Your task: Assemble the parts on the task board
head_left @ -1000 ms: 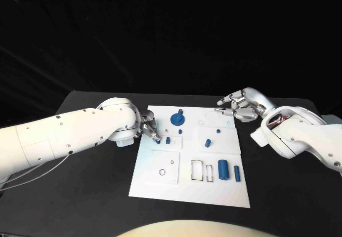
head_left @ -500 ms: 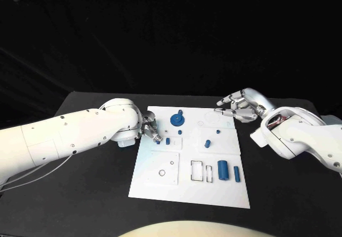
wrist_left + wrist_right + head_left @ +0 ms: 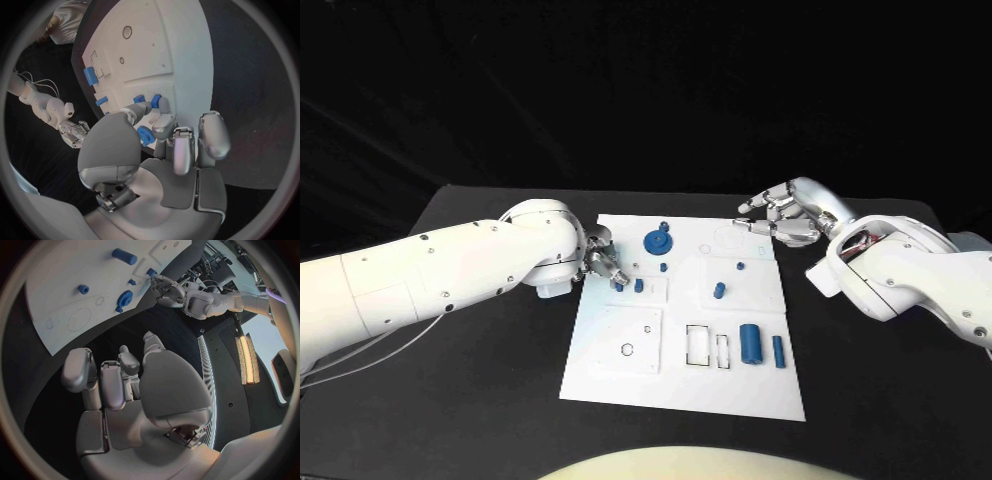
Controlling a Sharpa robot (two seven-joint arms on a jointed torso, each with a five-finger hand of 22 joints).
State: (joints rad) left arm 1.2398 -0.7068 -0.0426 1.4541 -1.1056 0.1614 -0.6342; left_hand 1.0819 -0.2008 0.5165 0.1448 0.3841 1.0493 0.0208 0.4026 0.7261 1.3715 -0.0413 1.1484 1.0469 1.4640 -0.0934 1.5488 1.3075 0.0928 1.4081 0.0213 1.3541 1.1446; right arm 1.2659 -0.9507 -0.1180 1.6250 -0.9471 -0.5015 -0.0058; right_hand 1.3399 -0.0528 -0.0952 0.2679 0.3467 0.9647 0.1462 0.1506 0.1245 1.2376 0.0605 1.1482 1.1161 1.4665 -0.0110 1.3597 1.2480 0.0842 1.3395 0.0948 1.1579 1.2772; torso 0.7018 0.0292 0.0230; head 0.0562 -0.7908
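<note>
1 blue part (image 3: 619, 286) between left fingers (image 3: 606, 266)

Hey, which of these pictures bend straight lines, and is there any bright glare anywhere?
Left wrist view: the task board edges curve strongly. Right wrist view: the same bending on the task board, plus a bright lit strip glaring in the room behind. Head view: task board edges stay straight, evenly lit against the black table.

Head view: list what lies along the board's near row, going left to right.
Small ring outline → larger rectangular cutout → narrow rectangular cutout → thick blue cylinder → thin blue pin, all on the task board.
</note>
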